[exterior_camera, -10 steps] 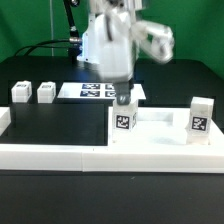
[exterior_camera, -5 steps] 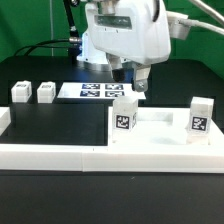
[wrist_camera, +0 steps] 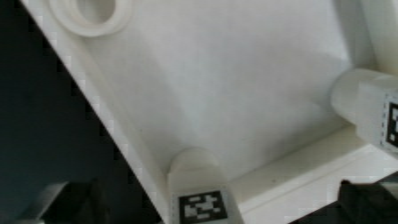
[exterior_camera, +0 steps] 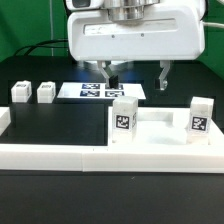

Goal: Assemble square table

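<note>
The square table's white slab [exterior_camera: 156, 130] lies against the front border wall at the exterior view's right. Two tagged white legs stand upright on it, one at its left corner [exterior_camera: 123, 115] and one at its right corner [exterior_camera: 200, 117]. Two loose legs [exterior_camera: 19, 92] [exterior_camera: 45, 92] sit at the far left. My gripper [exterior_camera: 133, 74] hangs open and empty above the slab, just behind the left standing leg. In the wrist view the slab [wrist_camera: 214, 90] fills the picture, with a screw hole [wrist_camera: 89, 12], the tagged leg [wrist_camera: 201, 195] between my dark fingertips [wrist_camera: 71, 203], and the other leg [wrist_camera: 374, 110].
The marker board [exterior_camera: 92, 91] lies flat behind the slab, under the gripper. The long low white border wall [exterior_camera: 70, 155] runs along the front, with a short end piece [exterior_camera: 4, 120] at the exterior view's left. The table surface is black.
The gripper was above the left standing leg. It has turned, and its fingers still stand wide apart above the leg.
</note>
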Available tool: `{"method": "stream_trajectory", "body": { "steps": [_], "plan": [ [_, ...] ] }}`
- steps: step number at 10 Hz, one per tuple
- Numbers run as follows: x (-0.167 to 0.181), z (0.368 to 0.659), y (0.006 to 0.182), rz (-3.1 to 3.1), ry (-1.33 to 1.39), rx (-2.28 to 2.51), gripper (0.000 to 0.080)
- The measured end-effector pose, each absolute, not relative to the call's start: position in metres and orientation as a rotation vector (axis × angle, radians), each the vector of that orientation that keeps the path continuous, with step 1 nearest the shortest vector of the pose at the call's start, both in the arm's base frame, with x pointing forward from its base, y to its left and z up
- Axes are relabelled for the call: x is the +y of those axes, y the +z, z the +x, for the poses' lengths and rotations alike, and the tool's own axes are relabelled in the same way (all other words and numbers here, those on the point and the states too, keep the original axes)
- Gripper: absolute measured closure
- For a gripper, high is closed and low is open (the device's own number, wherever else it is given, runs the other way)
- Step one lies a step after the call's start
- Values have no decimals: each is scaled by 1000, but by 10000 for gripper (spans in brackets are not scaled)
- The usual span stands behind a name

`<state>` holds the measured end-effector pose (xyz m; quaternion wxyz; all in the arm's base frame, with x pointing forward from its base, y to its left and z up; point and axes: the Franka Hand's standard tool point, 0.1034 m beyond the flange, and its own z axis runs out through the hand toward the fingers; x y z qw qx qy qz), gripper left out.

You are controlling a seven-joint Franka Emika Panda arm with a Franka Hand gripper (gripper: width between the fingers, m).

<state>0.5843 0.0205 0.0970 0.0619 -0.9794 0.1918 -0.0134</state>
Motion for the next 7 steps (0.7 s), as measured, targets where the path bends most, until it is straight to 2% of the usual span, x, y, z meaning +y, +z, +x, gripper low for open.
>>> {"method": "stream_trajectory", "body": {
  "steps": [3, 5, 7],
  "plan": [
    [16, 584, 93, -3011, -65, 316, 150],
    [-5, 574, 62, -3097, -145, 76, 150],
    [-12, 573, 41, -3115, -106, 145, 150]
  ]
}}
